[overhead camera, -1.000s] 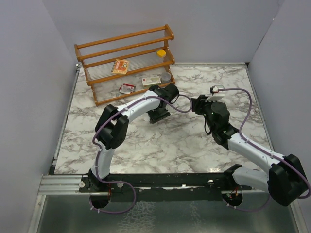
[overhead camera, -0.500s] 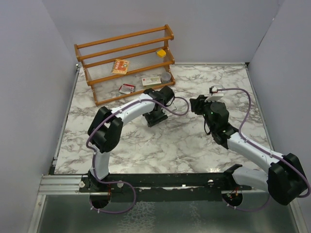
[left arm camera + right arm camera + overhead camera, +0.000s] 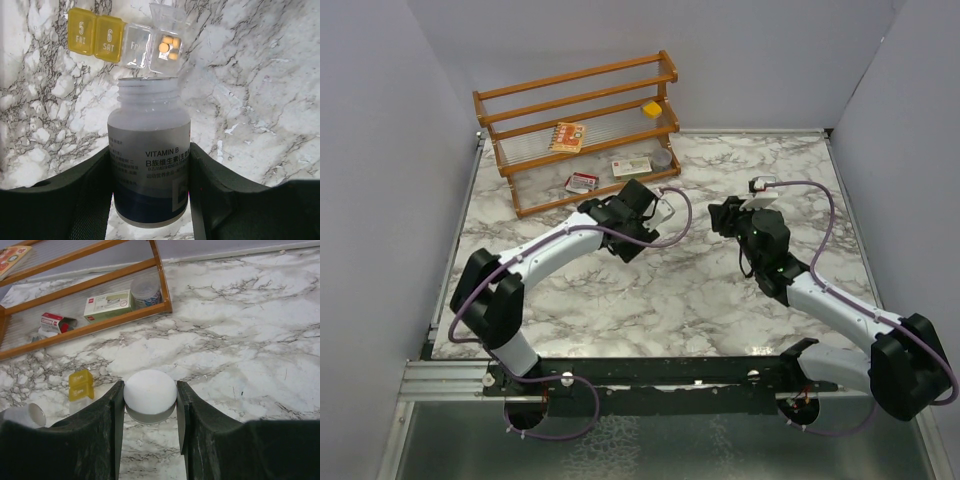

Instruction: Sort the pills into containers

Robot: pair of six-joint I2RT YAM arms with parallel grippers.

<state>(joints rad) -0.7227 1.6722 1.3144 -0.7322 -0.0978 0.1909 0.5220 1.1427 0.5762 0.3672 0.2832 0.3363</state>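
Left pincer (image 3: pixel 150 150): clenched on the bottle (image 3: pixel 149 125), one finger on each side of the labelled body. The bottle has a grey body and a "VITAMIN B" label, and its threaded neck is uncapped. The mouth points away from the wrist.

Pills (image 3: pixel 169 46): a few small yellow rounds in one clear compartment of a pill organiser (image 3: pixel 107 32) with its lid flipped up. The organiser lies flat on the worktop (image 3: pixel 260 100), just past the bottle mouth. In the left wrist view the bottle rim stops just short of the organiser's near edge, and they do not touch. The pills are outside the left pincer, ahead of it and slightly to its right. The next compartment is clear, and the two after it are yellow, marked "5 FRI" and "6 SAT".

Right pincer (image 3: pixel 149 387): clamped on a round white cap (image 3: pixel 150 395), with the fingers tight against both sides. A grey band shows under the white top. The organiser's yellow end sits just beside the left finger, on the worktop.

In the top view both pincers are mid-worktop, biased to the far edge, left one nearer the left edge and apart from the right one.

A wooden rack (image 3: pixel 575 130) stands in the far left corner. Its bottom shelf holds a green-white box (image 3: pixel 107 304), a red-white box (image 3: pixel 57 321) and a round tin (image 3: pixel 146 290), all well away from both pincers.
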